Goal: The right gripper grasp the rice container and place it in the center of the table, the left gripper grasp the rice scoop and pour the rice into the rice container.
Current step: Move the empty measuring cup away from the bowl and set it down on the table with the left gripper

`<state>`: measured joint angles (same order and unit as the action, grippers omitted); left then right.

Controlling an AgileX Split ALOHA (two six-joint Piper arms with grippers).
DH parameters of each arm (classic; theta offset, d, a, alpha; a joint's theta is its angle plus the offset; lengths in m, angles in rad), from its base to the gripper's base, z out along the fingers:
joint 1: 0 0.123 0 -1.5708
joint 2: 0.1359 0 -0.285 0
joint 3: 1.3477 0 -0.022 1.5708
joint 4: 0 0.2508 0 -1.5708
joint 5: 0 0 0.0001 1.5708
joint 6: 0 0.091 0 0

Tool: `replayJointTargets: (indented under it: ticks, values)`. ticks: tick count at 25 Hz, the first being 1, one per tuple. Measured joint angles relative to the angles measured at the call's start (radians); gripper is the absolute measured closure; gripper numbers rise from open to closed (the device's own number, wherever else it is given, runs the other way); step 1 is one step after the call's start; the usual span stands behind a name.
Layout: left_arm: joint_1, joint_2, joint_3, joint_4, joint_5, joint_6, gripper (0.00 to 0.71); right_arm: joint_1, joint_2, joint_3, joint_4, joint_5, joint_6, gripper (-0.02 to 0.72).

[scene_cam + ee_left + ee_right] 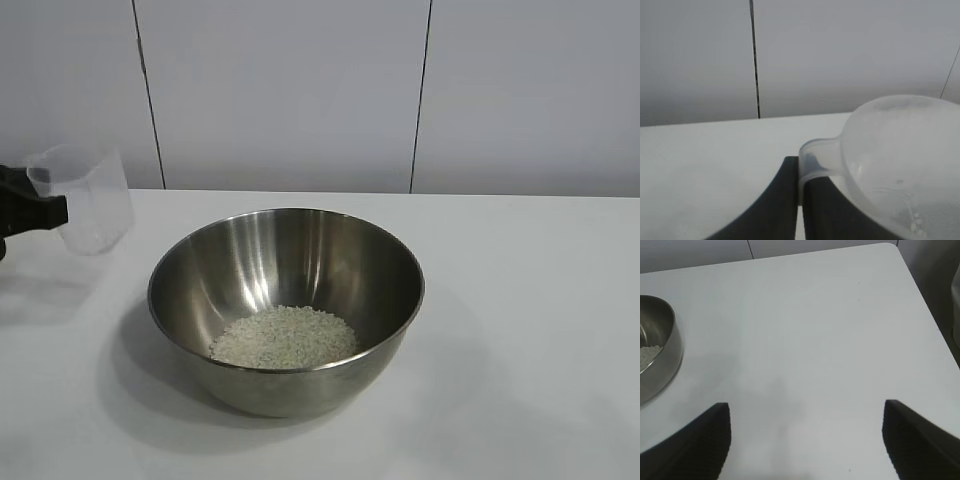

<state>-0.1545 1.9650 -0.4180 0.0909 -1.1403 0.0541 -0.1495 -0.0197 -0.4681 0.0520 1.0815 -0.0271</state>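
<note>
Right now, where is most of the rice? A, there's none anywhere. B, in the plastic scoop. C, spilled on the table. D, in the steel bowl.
D: the rice lies heaped in the bottom of the rice container, while the rice scoop held by the left gripper keeps only a few grains.

left end effector (pixel 799 200): matte black, two tapered curved fingers | right end effector (pixel 805 440): matte black, two broad pointed fingers

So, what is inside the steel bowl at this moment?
A loose heap of white rice lies on the bottom of the rice container. The near wall hides the front of the heap; nothing else shows inside.
</note>
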Motion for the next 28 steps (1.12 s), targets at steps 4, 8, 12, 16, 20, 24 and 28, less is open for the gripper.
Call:
replayJointTargets:
  ticks: [4, 8, 12, 16, 20, 24, 28]
  values:
    - [0.0, 0.04, -0.002, 0.0, 0.0, 0.001, 0.701, 0.0, 0.0, 0.0, 0.0, 0.0, 0.0, 0.135]
    - [0.0, 0.067, -0.003, 0.001, -0.001, 0.001, 0.701, 0.0, 0.0, 0.0, 0.0, 0.0, 0.0, 0.135]
    - [0.0, 0.097, -0.003, 0.014, -0.006, 0.001, 0.701, 0.0, 0.0, 0.0, 0.0, 0.0, 0.0, 0.135]
    - [0.0, 0.097, -0.003, 0.017, -0.011, 0.001, 0.683, 0.0, 0.0, 0.0, 0.0, 0.0, 0.0, 0.135]
    - [0.0, 0.099, -0.003, 0.019, -0.011, 0.001, 0.545, 0.0, 0.0, 0.0, 0.0, 0.0, 0.0, 0.135]
    - [0.0, 0.103, -0.003, 0.019, -0.011, 0.001, 0.354, 0.0, 0.0, 0.0, 0.0, 0.0, 0.0, 0.135]
    - [0.0, 0.103, 0.013, 0.02, -0.012, 0.001, 0.301, 0.0, 0.0, 0.0, 0.0, 0.0, 0.0, 0.135]
